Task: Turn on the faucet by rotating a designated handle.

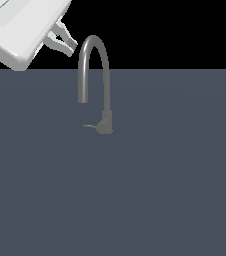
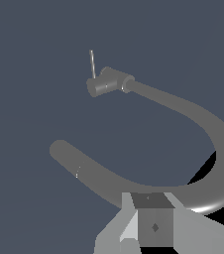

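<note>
The faucet (image 1: 105, 122) is grey metal, with a short thick base and a tall arched spout (image 1: 92, 44) that ends over the surface. Its handle (image 1: 88, 126), a tiny thin lever, sticks out sideways from the base toward the exterior view's left. My gripper (image 1: 73, 46) hangs high up, just off the top of the arch on the exterior view's left, far above the handle and touching nothing. In the wrist view the fingers (image 2: 134, 229) sit close together, shut on nothing, right over the spout's bend (image 2: 218, 168), with the base (image 2: 106, 83) and handle (image 2: 92, 64) beyond.
A flat dark blue-grey surface (image 1: 175, 190) carries the faucet. The white body of the arm (image 1: 20, 30) fills the exterior view's upper left corner.
</note>
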### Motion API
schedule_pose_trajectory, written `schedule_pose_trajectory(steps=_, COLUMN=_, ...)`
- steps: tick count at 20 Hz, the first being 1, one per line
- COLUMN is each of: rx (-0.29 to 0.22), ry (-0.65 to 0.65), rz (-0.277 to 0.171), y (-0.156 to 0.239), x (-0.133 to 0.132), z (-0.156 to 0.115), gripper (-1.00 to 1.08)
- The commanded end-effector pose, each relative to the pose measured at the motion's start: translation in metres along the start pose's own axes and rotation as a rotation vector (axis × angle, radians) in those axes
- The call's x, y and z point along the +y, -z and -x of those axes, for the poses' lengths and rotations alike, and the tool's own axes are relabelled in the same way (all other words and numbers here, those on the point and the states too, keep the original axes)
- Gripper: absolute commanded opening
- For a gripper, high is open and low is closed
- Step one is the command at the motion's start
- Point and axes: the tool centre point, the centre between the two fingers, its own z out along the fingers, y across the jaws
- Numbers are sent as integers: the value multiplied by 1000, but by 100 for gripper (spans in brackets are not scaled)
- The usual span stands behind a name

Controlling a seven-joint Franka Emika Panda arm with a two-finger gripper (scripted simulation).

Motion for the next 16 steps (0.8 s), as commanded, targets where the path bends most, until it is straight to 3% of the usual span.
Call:
schedule_pose_trajectory(steps=1, rx=-4, ry=48, rz=49, y=-5, x=-3, z=-11, gripper=-100)
schedule_pose_trajectory(steps=16, rx=-34, ry=304, rz=314, y=-37, x=-24, z=-65, gripper=-100)
